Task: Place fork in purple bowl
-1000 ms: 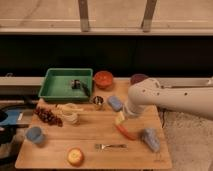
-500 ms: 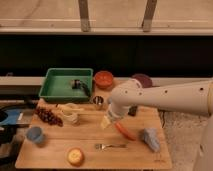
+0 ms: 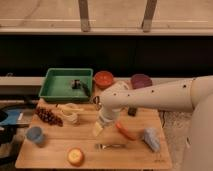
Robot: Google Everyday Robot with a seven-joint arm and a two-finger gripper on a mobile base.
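arm (image 3: 165, 96) running off the right edge, half-covering a dark object (image 3: 132, 111) | gripper (image 3: 99, 128) hanging over the board (image 3: 55, 150) near the fork (image 3: 111, 146) — tines showing too small to tell | dark item (image 3: 76, 84) in green tray (image 3: 50, 93) reading only as a smudge

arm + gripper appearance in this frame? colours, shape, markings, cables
The arm is white, with thick rounded tubular links, a bulbous joint and a row of small dark dots along the forearm. No cables are visible. The gripper is pale cream and narrower than the arm. It is over the wooden board, up-left of the fork.

Silver fork (image 3: 111, 146) flat — gripper (image 3: 99, 129) near; purple bowl (image 3: 141, 80) behind.
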